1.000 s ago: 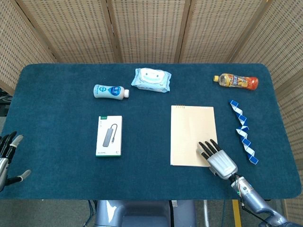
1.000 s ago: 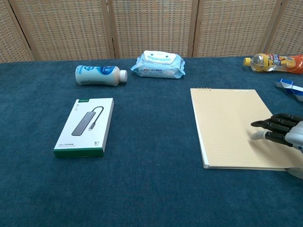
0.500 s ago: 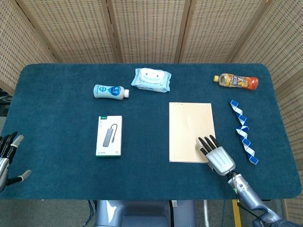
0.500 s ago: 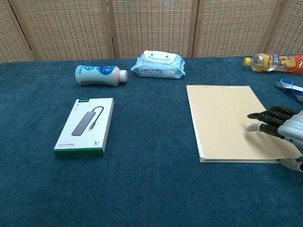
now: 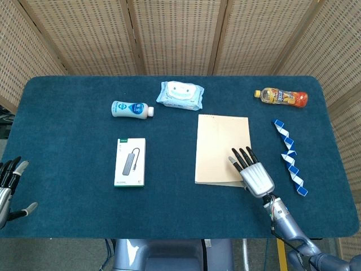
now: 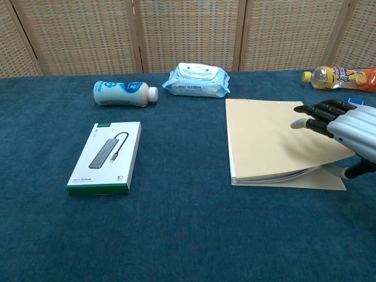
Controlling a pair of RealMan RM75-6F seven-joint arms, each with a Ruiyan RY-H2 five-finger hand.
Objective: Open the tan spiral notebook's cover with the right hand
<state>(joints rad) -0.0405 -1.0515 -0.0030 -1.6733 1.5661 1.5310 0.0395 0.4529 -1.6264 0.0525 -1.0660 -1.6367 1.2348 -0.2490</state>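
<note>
Lying on the blue table (image 5: 67, 101), the notebook (image 5: 220, 147) has bare cloth on its left up to the box (image 5: 130, 162), and the snake toy (image 5: 291, 156) is near on its right. The right hand (image 5: 252, 172) lifts the cover at the near right corner, fingers (image 6: 317, 111) open above it, thumb under; this corner is raised. The left hand (image 5: 8, 189) rests spread at the table's near left edge, holding nothing.

My table (image 5: 67, 113), blue-covered, carries a milk bottle (image 5: 132, 109), wipes pack (image 5: 180, 95), boxed hub (image 5: 130, 162), tan notebook (image 5: 221, 148), juice bottle (image 5: 280, 97) and twist puzzle (image 5: 291, 156).
</note>
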